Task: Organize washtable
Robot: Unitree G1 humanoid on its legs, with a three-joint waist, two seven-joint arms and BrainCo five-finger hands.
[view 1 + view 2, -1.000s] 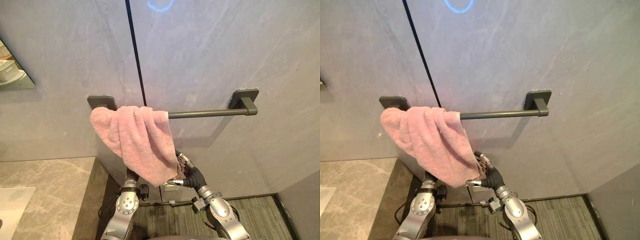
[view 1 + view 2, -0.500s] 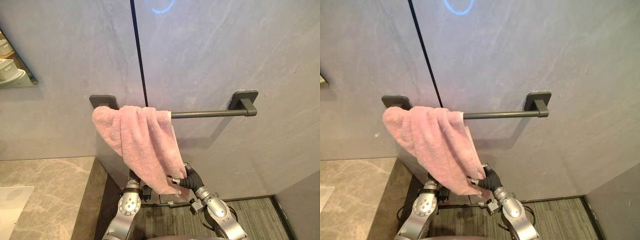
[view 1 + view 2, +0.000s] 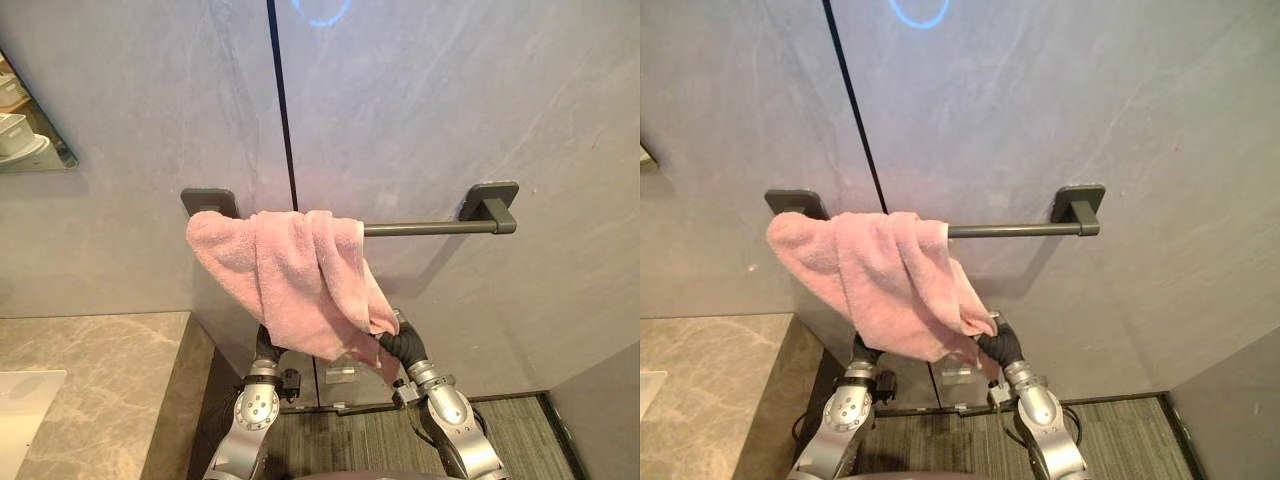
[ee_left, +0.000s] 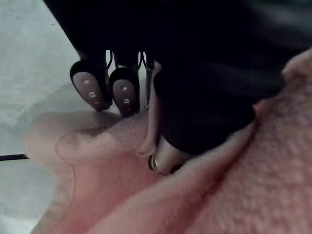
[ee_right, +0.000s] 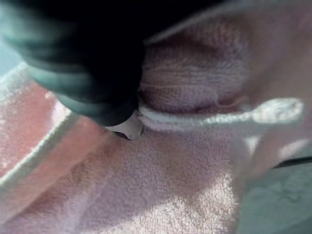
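A pink towel (image 3: pixel 290 280) hangs bunched over the left end of a dark grey towel bar (image 3: pixel 430 228) fixed to a grey stone-look wall (image 3: pixel 450 120). The rest of the bar is bare up to its right bracket. The towel's folds drop below the bar, and its lowest corner trails down and to the right. The right robot hand (image 3: pixel 398 346) is below the bar, right at that trailing corner, with the cloth draped over it. Its own wrist view shows towel pressed close against it, and I cannot tell whether it is pinching the cloth. The left robot hand (image 4: pixel 124 92) is below the bar's left end, tucked under the hanging towel, and I cannot tell its grip either. A marble sink counter (image 3: pixel 100 370) sits below and left of the bar.
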